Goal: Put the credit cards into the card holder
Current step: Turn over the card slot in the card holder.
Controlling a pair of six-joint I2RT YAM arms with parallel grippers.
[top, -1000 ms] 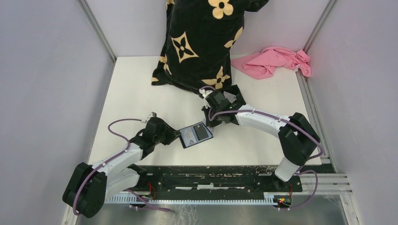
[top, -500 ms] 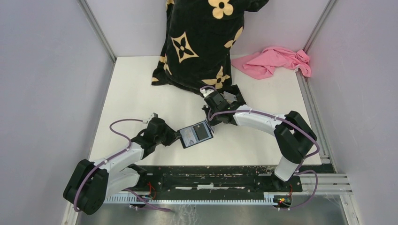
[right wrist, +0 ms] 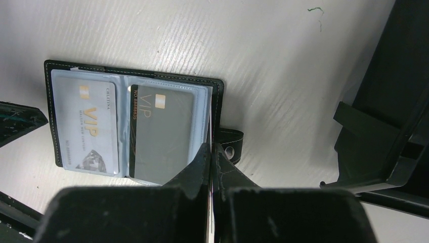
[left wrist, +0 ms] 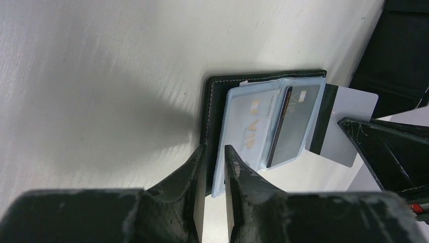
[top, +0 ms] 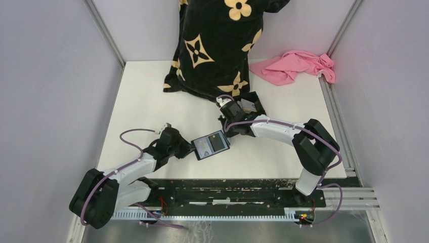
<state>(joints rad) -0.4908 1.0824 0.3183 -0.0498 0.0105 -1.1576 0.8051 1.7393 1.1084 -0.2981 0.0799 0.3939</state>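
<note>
The card holder [top: 212, 145] lies open on the white table. In the right wrist view its black rim [right wrist: 132, 72] frames a light blue card [right wrist: 86, 129] in the left pocket and a grey card [right wrist: 164, 134] in the right one. My left gripper [left wrist: 215, 149] is shut on the holder's near edge [left wrist: 212, 101], one finger outside the black cover and one on the clear sleeve. A whitish credit card [left wrist: 349, 119] with a black stripe sticks out of the holder's far side. My right gripper [right wrist: 210, 147] is shut on that card, seen edge-on.
A larger black tray [right wrist: 384, 101] sits just behind the right wrist [top: 238, 109]. A black cushion with cream flowers [top: 217, 45] leans on the back wall, and a pink cloth [top: 296, 66] lies at the back right. Purple walls close in both sides.
My left jaws have narrowed onto the holder's edge. The right arm has edged slightly left toward the holder, which has barely moved.
</note>
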